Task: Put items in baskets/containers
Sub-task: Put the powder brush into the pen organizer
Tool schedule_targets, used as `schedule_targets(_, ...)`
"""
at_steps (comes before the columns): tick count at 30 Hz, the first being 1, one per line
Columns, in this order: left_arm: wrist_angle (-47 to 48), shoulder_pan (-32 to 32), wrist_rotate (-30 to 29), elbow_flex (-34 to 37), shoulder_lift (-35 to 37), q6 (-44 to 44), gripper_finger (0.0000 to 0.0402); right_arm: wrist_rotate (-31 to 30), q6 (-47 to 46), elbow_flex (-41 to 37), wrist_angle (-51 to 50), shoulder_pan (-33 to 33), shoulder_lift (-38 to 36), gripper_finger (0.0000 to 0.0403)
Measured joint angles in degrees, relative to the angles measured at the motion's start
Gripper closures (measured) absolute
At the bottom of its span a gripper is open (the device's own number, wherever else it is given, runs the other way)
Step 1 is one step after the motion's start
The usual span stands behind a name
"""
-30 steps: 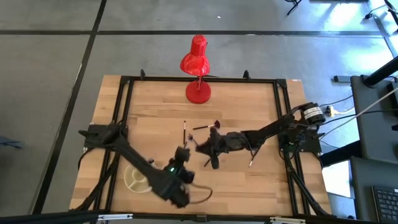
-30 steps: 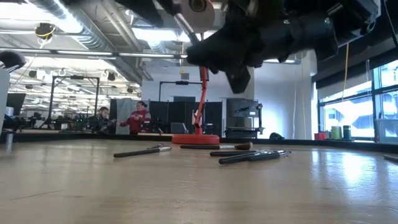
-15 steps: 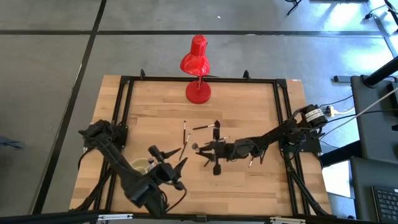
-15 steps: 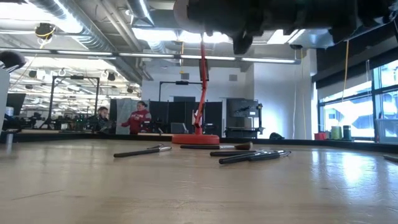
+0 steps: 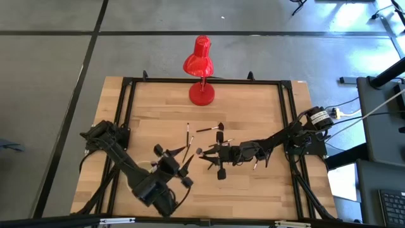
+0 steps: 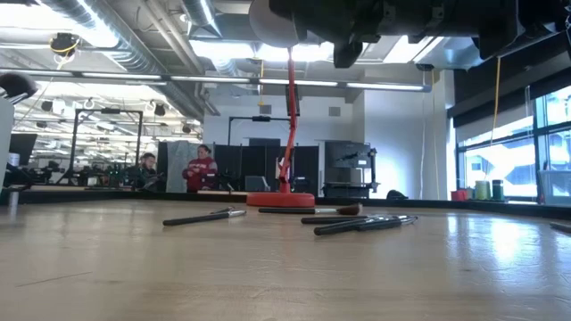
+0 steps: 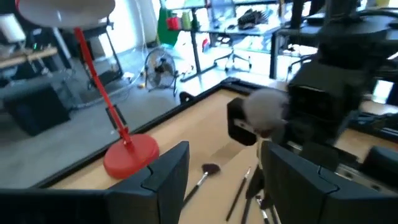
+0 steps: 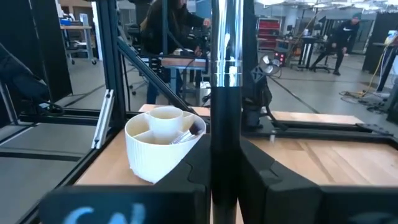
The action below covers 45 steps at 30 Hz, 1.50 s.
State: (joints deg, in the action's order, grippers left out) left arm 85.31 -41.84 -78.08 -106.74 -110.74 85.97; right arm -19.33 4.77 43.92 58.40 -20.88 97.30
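Observation:
My right gripper (image 5: 202,152) is at the table's middle, shut on a makeup brush (image 8: 224,93) with a silver ferrule and dark handle. The brush stands upright, its grey puff head (image 5: 198,151) on top. The cream divided dish (image 8: 163,144) stands on the table just left of it, with a brush in one compartment. In the high view my left arm hides most of the dish. My left gripper (image 5: 180,158) is open and empty (image 7: 230,180), pointing toward the lamp. Several brushes lie flat on the table, among them a far one (image 5: 188,134) and another (image 5: 212,129). My right gripper pinches the brush's dark handle (image 8: 224,163) between its two fingers, below the silver ferrule. The fingers come level from the table's right and lie across the brush. The brush stands upright with its head up. Its lower end is out of the wrist view.
A red desk lamp stands with its round base (image 5: 202,95) at the far middle. Loose brushes show in the low view (image 6: 357,223), and another lies by my right arm (image 5: 255,164). A black frame rail (image 5: 126,114) edges the table. People stand in the room behind (image 6: 201,169).
My left arm has swung toward the table's left edge and now lies over the dish, its gripper turned toward the lamp. My right gripper has turned, gone a little toward the near edge and risen in the low view, keeping the brush.

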Motion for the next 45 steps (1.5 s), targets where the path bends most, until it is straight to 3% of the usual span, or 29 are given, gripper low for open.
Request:
schedule_targets(3,-4.1,2.3,6.7,0.0,0.2,-8.0,0.0207,0.0,0.9,0.0,0.0,0.0,0.0,0.0358)
schedule_targets(7,-11.4,6.3,25.9,0.0,0.9,-26.2,0.0207,-0.1,1.3,0.0,-0.1,0.0,0.0,0.0358)
schedule_targets(11,-13.8,9.7,42.2,0.0,1.5,-31.0,0.0207,-2.6,1.3,0.0,-1.0,-0.2,0.0,0.0358)
schedule_targets(14,-11.9,11.8,48.5,-0.1,1.7,-32.1,0.0207,-5.7,1.4,0.0,-4.2,-0.2,-0.3,0.0358)
schedule_targets(20,-13.5,13.6,38.4,4.9,1.8,-34.1,0.0207,-9.2,0.1,-1.9,-7.5,0.0,-3.1,0.0358)
schedule_targets(27,-25.0,16.8,42.4,19.3,2.3,-34.5,0.0208,-9.0,-8.2,-12.0,-5.2,4.3,-8.3,0.0358)
schedule_targets(30,-32.1,16.9,37.5,23.2,2.5,-37.7,0.0208,-6.8,-11.0,-16.8,-0.7,6.0,-9.2,0.0358)
schedule_targets(33,-39.7,18.4,36.2,26.6,4.2,-41.6,0.0208,-6.4,-13.7,-19.8,1.7,7.2,-9.4,0.0358)
schedule_targets(41,-56.7,24.4,48.6,38.0,8.1,-49.9,0.0208,-6.4,-18.2,-22.8,0.9,8.5,-9.3,0.0358)
schedule_targets(45,-77.9,25.2,45.8,43.5,11.3,-56.0,0.0208,-6.2,-18.3,-22.8,1.3,7.8,-9.3,0.0358)
